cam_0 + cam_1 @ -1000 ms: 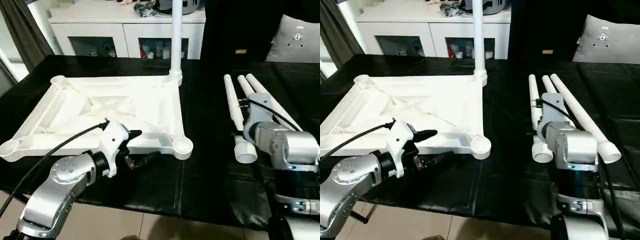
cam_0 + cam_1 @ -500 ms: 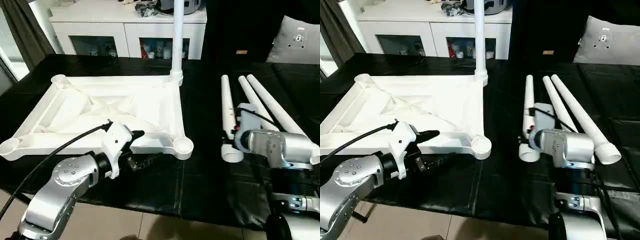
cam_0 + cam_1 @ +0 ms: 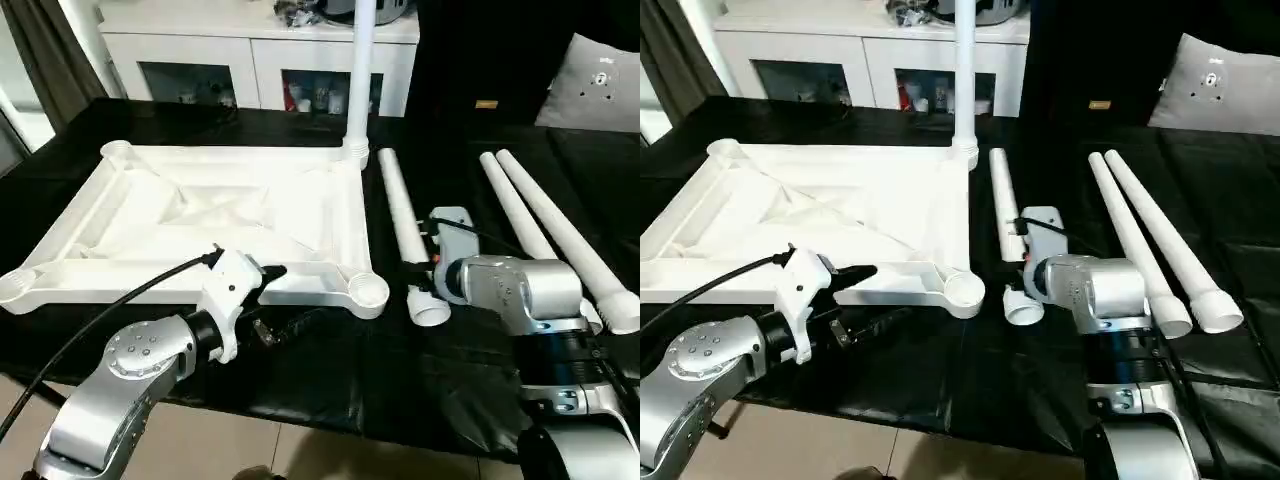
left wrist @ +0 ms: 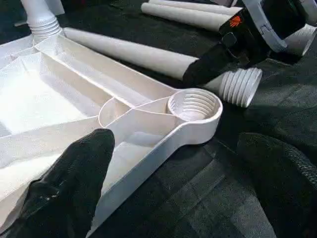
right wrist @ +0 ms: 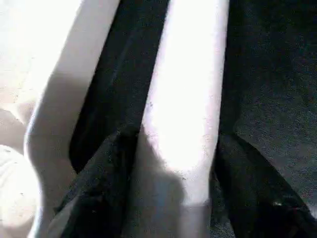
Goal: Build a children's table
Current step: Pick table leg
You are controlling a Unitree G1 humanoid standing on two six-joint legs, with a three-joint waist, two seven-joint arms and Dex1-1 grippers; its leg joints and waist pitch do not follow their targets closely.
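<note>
The white tabletop (image 3: 120, 215) lies upside down on the black cover, ribs up. One white leg (image 3: 358, 80) stands upright in its far right corner socket. My right gripper (image 5: 176, 136) is shut on a second leg (image 3: 398, 210), which lies flat along the tabletop's right edge, its threaded end (image 4: 240, 87) beside the front right socket (image 4: 194, 106). Two more legs (image 3: 545, 225) lie further right. My left gripper (image 3: 283, 300) is open at the tabletop's front rim, one finger (image 4: 69, 183) over the plastic and the other over the cover.
A white sideboard (image 3: 230, 40) with glass doors stands behind the table. A grey cushion (image 3: 600, 70) leans at the back right. The table's front edge (image 3: 330, 410) runs just below my forearms. A black cable (image 3: 110, 305) trails from my left wrist.
My right gripper has carried its leg leftward, away from the other two, up to the tabletop's right edge. The left gripper has stayed at the front rim.
</note>
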